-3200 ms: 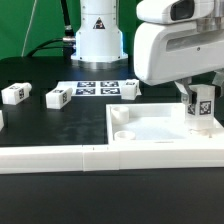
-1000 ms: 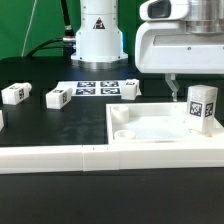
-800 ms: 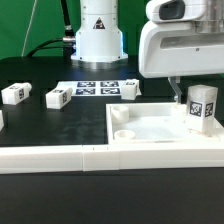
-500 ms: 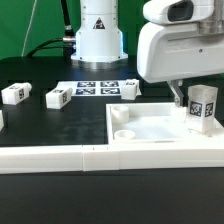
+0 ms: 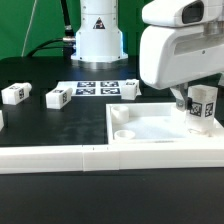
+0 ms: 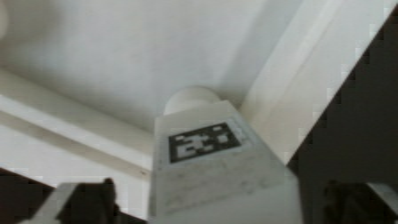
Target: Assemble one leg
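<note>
A leg, a small white post with a black-and-white tag, stands upright in the near right corner of the large white panel. My gripper is open and straddles the leg's top. One finger shows on the exterior view's left of the leg; the other is hidden. In the wrist view the leg rises between the two dark fingers, with a gap on each side, and the gripper does not touch it.
Two loose legs lie on the black table at the exterior view's left; a third peeks in at the left edge. The marker board lies behind. The panel has round sockets. A white rail runs along the front.
The gripper held the leg 3.2 s ago, then turned it and let go. Since then it has turned back in place around the leg. The leg stayed upright.
</note>
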Tool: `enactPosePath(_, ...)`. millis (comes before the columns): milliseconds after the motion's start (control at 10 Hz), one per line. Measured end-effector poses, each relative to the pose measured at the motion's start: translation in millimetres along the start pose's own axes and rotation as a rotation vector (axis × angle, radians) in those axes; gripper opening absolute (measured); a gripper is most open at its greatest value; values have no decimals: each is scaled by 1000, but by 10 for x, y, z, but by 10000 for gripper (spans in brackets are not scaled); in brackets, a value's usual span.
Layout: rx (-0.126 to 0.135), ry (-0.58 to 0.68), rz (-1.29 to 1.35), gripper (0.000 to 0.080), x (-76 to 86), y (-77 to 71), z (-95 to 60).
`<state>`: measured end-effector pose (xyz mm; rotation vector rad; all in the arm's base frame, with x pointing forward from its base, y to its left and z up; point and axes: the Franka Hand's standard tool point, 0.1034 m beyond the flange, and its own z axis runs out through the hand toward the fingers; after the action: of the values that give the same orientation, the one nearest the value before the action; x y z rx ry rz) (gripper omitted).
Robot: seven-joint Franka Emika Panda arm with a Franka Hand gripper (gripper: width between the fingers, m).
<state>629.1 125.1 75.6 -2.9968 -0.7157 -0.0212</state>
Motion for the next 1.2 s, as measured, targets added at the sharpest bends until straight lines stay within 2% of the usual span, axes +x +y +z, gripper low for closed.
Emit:
enactPosePath(100,0,0,0,343,0,0,0)
enactPosePath(200,-1,0,13,292,-2,8,0)
enactPosePath(500,3,2,96,292,-4,11,2)
enactPosePath(700,12,4,362,292,-11,17,9)
enactPosePath(1000,41,2,733,293,-18,41,17)
enactPosePath(1200,36,-2,972,294,-14,31,17)
